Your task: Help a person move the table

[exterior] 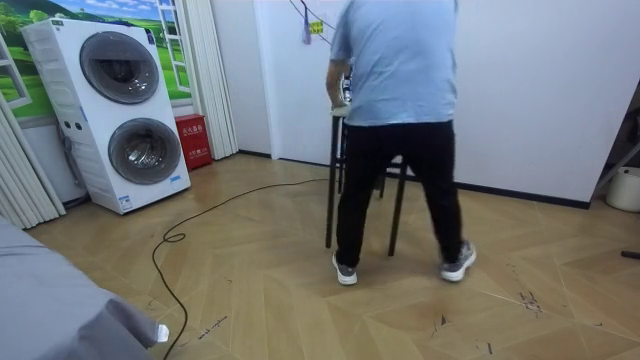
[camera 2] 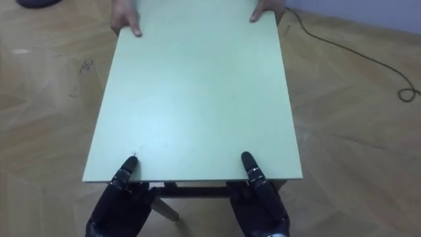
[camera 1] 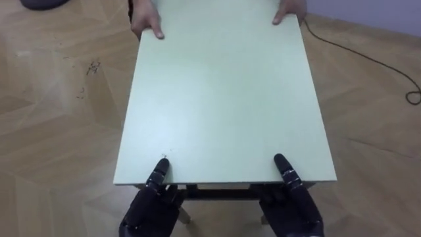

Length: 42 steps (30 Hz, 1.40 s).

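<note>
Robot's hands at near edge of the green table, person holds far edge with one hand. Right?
No: the person holds the far edge with both hands, one hand and the other hand at its two corners, per the left eye view. The robot's left hand and right hand are at the near edge of the table.

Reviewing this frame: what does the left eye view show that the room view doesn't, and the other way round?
From the left eye view: the table from above with its pale green top, the left robot hand and right robot hand at its near edge, and the person's hands holding the far edge.
From the room view: the person standing, seen from behind, the table's dark legs, and two stacked washing machines on the room view's left.
Shared: the table, the person at its far end, and the wooden floor.
</note>
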Motion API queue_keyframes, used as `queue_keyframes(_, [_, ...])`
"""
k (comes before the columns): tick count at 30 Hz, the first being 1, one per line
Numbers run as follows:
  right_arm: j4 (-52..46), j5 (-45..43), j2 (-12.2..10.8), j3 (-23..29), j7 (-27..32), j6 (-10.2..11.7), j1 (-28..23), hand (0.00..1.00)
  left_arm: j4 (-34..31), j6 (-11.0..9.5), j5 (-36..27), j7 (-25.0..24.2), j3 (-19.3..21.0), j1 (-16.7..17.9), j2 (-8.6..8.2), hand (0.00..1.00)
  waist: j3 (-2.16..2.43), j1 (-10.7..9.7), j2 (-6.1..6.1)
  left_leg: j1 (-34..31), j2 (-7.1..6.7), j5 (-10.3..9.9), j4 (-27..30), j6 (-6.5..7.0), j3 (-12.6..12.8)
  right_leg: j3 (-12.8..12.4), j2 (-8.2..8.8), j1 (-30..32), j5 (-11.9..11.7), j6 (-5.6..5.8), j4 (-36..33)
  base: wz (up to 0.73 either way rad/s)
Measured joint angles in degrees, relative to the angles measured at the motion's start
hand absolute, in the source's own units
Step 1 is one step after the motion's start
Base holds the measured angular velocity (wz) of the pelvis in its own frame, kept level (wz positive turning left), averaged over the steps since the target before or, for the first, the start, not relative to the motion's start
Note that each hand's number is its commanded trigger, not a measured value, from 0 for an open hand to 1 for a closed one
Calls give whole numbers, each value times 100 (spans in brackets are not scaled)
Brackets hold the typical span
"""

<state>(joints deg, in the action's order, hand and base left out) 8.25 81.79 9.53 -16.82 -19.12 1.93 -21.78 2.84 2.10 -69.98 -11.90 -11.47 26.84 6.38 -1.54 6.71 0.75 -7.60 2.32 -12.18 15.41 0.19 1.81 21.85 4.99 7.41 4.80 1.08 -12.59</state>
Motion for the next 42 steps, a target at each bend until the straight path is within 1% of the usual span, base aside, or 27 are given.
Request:
queue_keyframes(2, [12,-32,0,10,-28,-5,13,100,0,-1,-90,0,0,52,1,100,3,-16,27,-100,9,75,21,-24,-38,191,31,-27,27,-18,0,68])
queue_keyframes(4, [-4,-71,1,40,-45,-6,56,100,0,0,-143,0,-12,35,0,100,8,-76,25,-273,1,209,31,-51,-49,359,90,-40,113,-56,-4,99])
queue_keyframes(5, [-16,-74,-3,67,-45,-7,73,100,-2,0,-143,0,-21,-7,-3,100,12,-130,28,-386,7,327,19,-77,-14,408,101,-54,179,-70,-8,128])
queue_keyframes(7, [-44,-124,-21,159,-63,-11,89,100,-16,0,-146,0,-49,-91,7,100,20,-203,43,-493,40,607,-62,-80,264,531,110,-65,281,-121,-11,131])
queue_keyframes(8, [-36,-202,-22,256,-64,-30,126,100,-17,0,-139,1,-83,-155,2,100,18,-251,55,-479,60,819,-240,-44,664,714,190,-28,338,-152,14,114])
queue_keyframes(9, [3,-235,-33,318,-63,-59,173,100,-16,0,-133,0,-124,-169,-23,100,27,-293,72,-472,118,763,-56,57,1164,1085,314,-80,408,-135,-21,117])
queue_keyframes(10, [15,-292,-47,379,-49,-70,179,100,-19,0,-105,-30,-156,-151,-14,100,22,-286,92,-358,163,504,286,107,1561,1251,343,-163,410,-145,-12,83])
queue_keyframes(11, [5,-328,-48,404,-50,-72,166,100,-28,0,-99,-54,-164,-140,-16,100,25,-277,119,-273,200,369,386,105,1682,1346,346,-189,414,-165,-20,75])
queue_keyframes(12, [-33,-328,-64,420,-50,-79,159,100,-52,-4,-73,-68,-147,-144,-29,100,15,-244,181,-160,206,213,408,46,1703,1463,333,-199,431,-191,-69,56])
queue_keyframes(13, [-56,-329,-80,425,-50,-84,163,100,-69,-5,-66,-69,-119,-152,-30,100,7,-213,207,-159,207,191,354,36,1681,1467,321,-166,443,-200,-119,55])
queue_keyframes(14, [-72,-357,-113,427,-37,-128,184,100,-99,-7,-58,-71,-45,-154,-29,100,5,-167,240,-176,215,169,261,73,1659,1478,302,-119,467,-206,-199,38])
queue_keyframes(16, [-71,-442,-202,383,73,-221,286,100,-111,-43,-59,-67,81,-150,-26,100,12,-129,250,-197,212,156,192,119,1593,1554,315,-108,484,-212,-266,28])
queue_keyframes(19, [-47,-554,-236,280,298,-232,457,100,-109,-165,-79,37,124,-119,-91,100,9,-119,273,-227,155,192,211,179,1574,1595,440,-149,517,-189,-460,31])
queue_keyframes(20, [-29,-588,-251,274,326,-232,481,100,-104,-201,-74,53,118,-86,-111,100,8,-122,275,-227,94,215,198,218,1520,1534,506,-141,555,-157,-573,43])
queue_keyframes(21, [-29,-618,-244,270,349,-232,483,100,-96,-201,-74,60,110,-44,-123,100,8,-126,274,-214,41,223,192,262,1519,1363,566,-136,604,-109,-676,44])
queue_keyframes(22, [-30,-628,-238,264,354,-232,483,100,-96,-200,-79,66,109,-30,-133,100,3,-124,266,-206,5,224,187,278,1505,1293,602,-126,643,-76,-735,47])
queue_keyframes(24, [-30,-690,-224,262,393,-251,487,100,-94,-196,-123,80,101,41,-145,100,2,-142,258,-222,-146,200,209,369,1287,1108,705,-151,757,39,-878,54])
queue_keyframes(25, [-30,-702,-223,260,395,-255,487,100,-94,-196,-126,80,100,45,-145,100,-1,-147,249,-246,-197,204,220,399,1210,1060,711,-149,785,66,-924,70])
queue_keyframes(26, [-30,-711,-224,260,395,-255,483,100,-95,-200,-124,80,104,43,-145,100,1,-174,244,-331,-276,220,261,451,1037,905,703,-145,807,109,-966,91])
queue_keyframes(28, [-30,-685,-240,251,394,-254,479,100,-97,-254,-119,77,83,27,-128,100,5,-376,238,-464,-501,280,321,553,547,390,677,-177,844,234,-970,124])
queue_keyframes(29, [-29,-678,-244,246,394,-254,473,100,-97,-263,-115,77,58,27,-128,100,3,-421,231,-459,-556,294,320,572,429,257,671,-212,859,259,-970,118])
queue_keyframes(30, [-30,-635,-256,244,395,-254,437,100,-98,-294,-114,77,57,27,-101,100,6,-473,205,-431,-654,313,322,599,218,-15,630,-279,885,300,-907,83])
queue_keyframes(31, [-30,-630,-260,238,395,-254,431,100,-102,-311,-114,73,48,25,-96,100,2,-476,187,-428,-694,318,327,606,125,-162,605,-309,894,314,-885,86])
queue_keyframes(33, [-31,-569,-324,191,399,-257,434,100,-102,-385,-73,28,69,5,-63,100,6,-429,110,-487,-784,340,383,615,-124,-591,493,-358,895,318,-754,59])
queue_keyframes(36, [-28,-497,-347,80,404,-250,428,100,-103,-489,-52,17,92,-27,-15,100,9,-287,22,-481,-829,354,400,612,-299,-769,406,-516,858,335,-527,36])
queue_keyframes(39, [-29,-437,-352,-15,417,-197,444,100,-103,-559,-51,41,94,-27,-30,100,4,-160,-43,-487,-832,355,395,606,-414,-760,329,-664,784,329,-266,23])
queue_keyframes(42, [-10,-427,-344,-19,476,-179,475,100,-101,-579,-36,77,71,-22,-51,100,-12,-158,-94,-517,-892,367,408,589,-636,-782,274,-794,745,307,-104,34])
